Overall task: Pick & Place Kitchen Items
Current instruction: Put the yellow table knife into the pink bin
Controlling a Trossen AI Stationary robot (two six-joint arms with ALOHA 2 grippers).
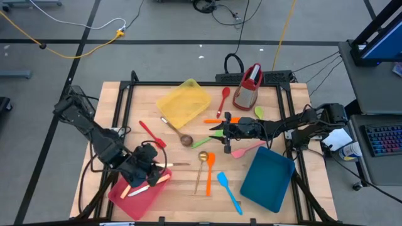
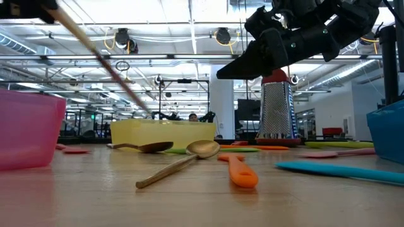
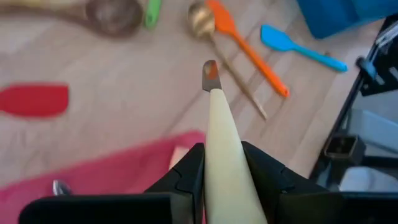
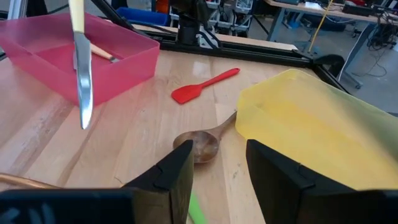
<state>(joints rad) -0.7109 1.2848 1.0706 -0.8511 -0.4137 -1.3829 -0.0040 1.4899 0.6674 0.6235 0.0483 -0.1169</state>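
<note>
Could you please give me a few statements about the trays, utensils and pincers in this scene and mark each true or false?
1. The left pincer grips a pale-handled knife above the pink-red tray. True.
2. The right pincer holds the wooden spoon. False: its fingers are open and empty, with the spoon lying on the table.
3. The blue spatula lies inside the blue tray. False: it lies on the table beside it.
4. The yellow tray holds no utensils. True.
</note>
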